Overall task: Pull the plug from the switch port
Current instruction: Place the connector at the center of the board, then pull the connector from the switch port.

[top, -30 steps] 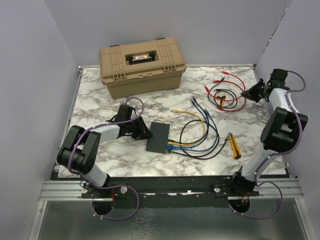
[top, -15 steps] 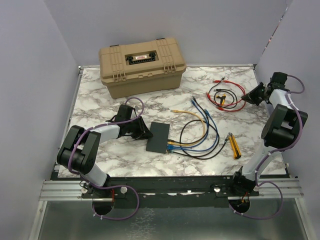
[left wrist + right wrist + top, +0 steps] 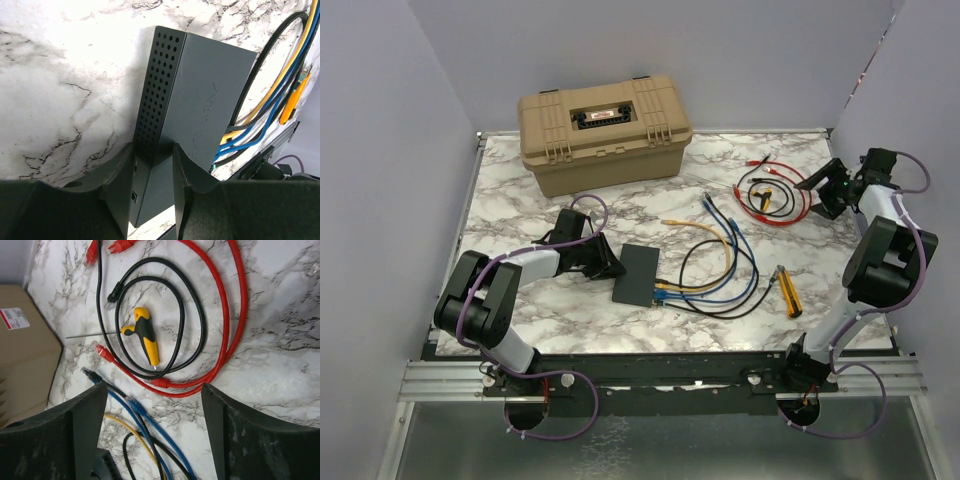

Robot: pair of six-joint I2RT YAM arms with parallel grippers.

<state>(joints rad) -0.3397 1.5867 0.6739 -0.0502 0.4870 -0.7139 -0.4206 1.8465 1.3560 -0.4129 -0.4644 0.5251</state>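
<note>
The switch (image 3: 640, 275) is a flat black box lying left of the table's middle. My left gripper (image 3: 603, 262) is shut on its left end, one jaw on each side of the perforated edge (image 3: 155, 90). Blue, yellow and black plugs (image 3: 665, 292) sit in the ports along its right edge, and their cables (image 3: 270, 105) loop off to the right. At the far right, my right gripper (image 3: 823, 190) stands open with nothing between its fingers. In the right wrist view it (image 3: 154, 390) hangs over a loose red cable (image 3: 225, 335) that lies on the marble.
A tan toolbox (image 3: 605, 130) stands at the back. Inside the red cable's loop lie a black cable coil (image 3: 185, 315) and a yellow-handled screwdriver (image 3: 146, 335). A yellow-and-black tool (image 3: 787, 290) lies right of the plugged cables' loops. Walls close in both sides.
My right gripper has gone from shut to open at the far right, letting go of the red cable, which now lies loose. The left arm and switch have not moved.
</note>
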